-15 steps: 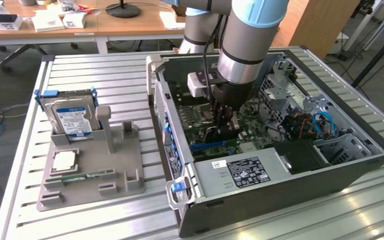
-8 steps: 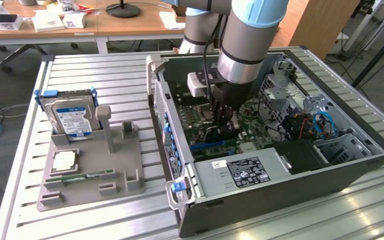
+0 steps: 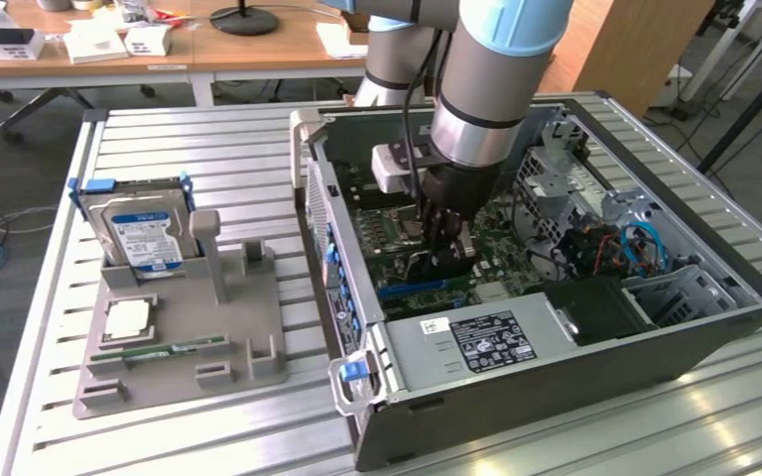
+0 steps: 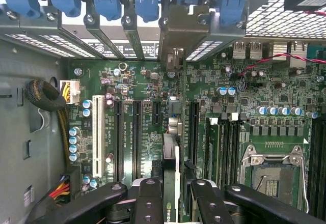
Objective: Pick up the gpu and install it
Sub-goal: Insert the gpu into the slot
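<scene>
The pincer (image 3: 441, 250) (image 4: 170, 196) reaches down into the open computer case (image 3: 554, 397), its fingers (image 4: 147, 201) pinching the gpu (image 4: 171, 150) from both sides. The thin card stands on edge over the green motherboard (image 3: 503, 248) (image 4: 137, 81), among the long black slots (image 4: 136, 132), with its bracket end toward the case's rear wall of blue clips (image 4: 107, 0). The case lies on its side by the table's (image 3: 195, 149) edge on the exterior view's right. Near the opposite edge a grey holder (image 3: 183, 317) carries an upright hard drive (image 3: 143, 233) and a flat memory stick (image 3: 163, 348).
</scene>
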`<act>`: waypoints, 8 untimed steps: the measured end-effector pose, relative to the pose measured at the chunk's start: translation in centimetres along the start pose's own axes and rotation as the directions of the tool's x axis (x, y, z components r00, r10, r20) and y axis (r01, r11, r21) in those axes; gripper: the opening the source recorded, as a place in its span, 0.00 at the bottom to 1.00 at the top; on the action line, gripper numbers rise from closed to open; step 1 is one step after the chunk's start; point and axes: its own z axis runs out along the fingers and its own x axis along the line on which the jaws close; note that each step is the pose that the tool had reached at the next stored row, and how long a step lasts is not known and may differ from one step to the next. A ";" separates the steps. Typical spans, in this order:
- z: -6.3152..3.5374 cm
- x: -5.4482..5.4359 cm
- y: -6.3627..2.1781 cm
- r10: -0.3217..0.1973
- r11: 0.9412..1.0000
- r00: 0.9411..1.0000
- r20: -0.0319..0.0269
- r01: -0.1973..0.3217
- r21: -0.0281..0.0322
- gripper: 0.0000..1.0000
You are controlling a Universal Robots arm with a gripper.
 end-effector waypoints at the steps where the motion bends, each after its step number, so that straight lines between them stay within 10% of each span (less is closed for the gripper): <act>1: 0.04 0.0 0.00 0.000 1.000 1.000 0.000 0.000 0.000 0.26; 8: 0.23 0.0 0.00 0.000 1.000 1.000 0.000 0.000 0.000 0.26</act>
